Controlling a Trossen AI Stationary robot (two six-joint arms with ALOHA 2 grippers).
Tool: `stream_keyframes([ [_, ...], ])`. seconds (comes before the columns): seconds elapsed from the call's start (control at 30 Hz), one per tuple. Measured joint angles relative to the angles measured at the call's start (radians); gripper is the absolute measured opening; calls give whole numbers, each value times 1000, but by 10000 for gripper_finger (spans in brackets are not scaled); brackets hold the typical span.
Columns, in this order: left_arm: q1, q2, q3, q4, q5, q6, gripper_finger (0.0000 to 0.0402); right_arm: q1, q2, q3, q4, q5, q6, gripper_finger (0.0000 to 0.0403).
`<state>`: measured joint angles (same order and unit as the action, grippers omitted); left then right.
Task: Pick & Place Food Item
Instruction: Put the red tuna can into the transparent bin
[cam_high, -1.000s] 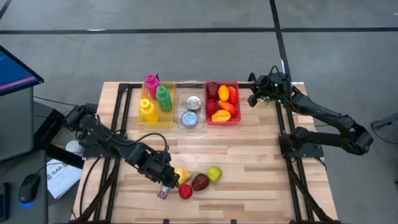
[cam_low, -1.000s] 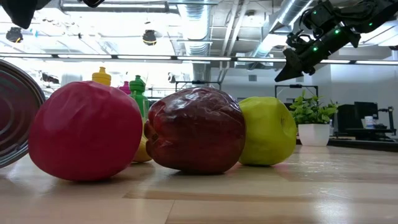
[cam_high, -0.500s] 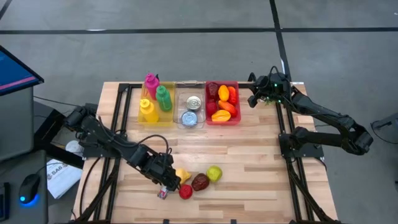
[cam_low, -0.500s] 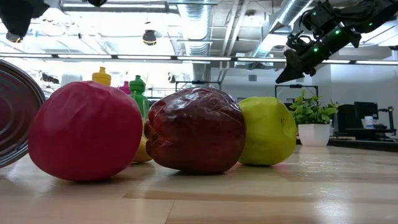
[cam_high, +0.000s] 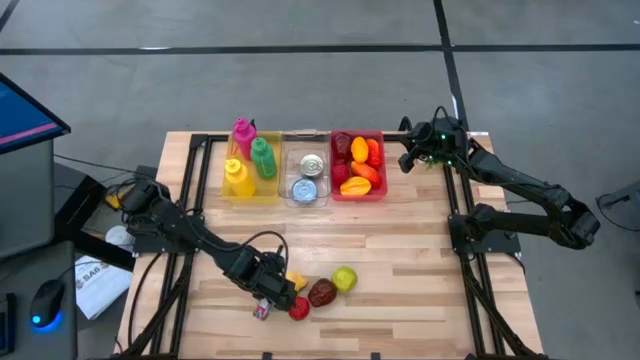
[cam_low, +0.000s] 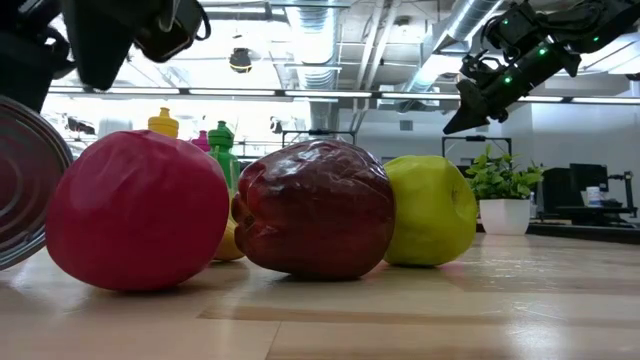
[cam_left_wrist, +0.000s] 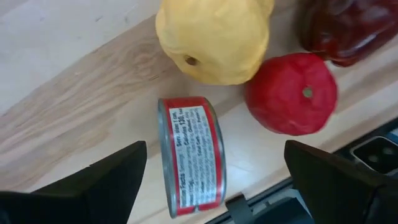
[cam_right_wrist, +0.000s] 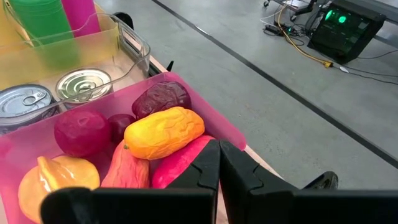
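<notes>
- The left gripper (cam_left_wrist: 211, 171) hung over the can (cam_left_wrist: 191, 152), which lay on its side on the bench (cam_left_wrist: 74, 68), at the near edge. Its jaws stood wide apart, one on each side of the can, and touched nothing.
- In the high view the left gripper (cam_high: 272, 293) was low over the can (cam_high: 262, 311), just beside the group of loose fruit.
- The step in hand seemed to be the grasp of the can. For a good grasp, I think the jaws should come straight down and close on the two flat ends, not on the round wall, because the can could roll.
- The tomato (cam_left_wrist: 291, 93) lay near the can and the yellow fruit (cam_left_wrist: 214, 37) lay just beside its upper end. One jaw had to pass between can and tomato without pushing it, so a small turn of the wrist might help.
- The can lay close to the bench edge; a push from the side could send it off.
- The clear bin (cam_high: 307, 168) already held two cans, so it was probably the goal.
- The right gripper (cam_high: 407, 157) waited at the far side beside the red bin (cam_high: 382, 165), jaws together and holding nothing.
</notes>
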<state>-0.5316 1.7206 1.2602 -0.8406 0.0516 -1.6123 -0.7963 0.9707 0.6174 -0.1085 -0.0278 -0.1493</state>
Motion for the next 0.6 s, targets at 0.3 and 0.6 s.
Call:
stream_keyframes([
  [0.3, -1, 31, 0, -1, 35, 0, 362, 0, 0, 0, 0, 0, 0, 3],
  [0.6, -6, 31, -91, 37, 58, 0, 344, 0, 0, 0, -1, 0, 0, 3],
])
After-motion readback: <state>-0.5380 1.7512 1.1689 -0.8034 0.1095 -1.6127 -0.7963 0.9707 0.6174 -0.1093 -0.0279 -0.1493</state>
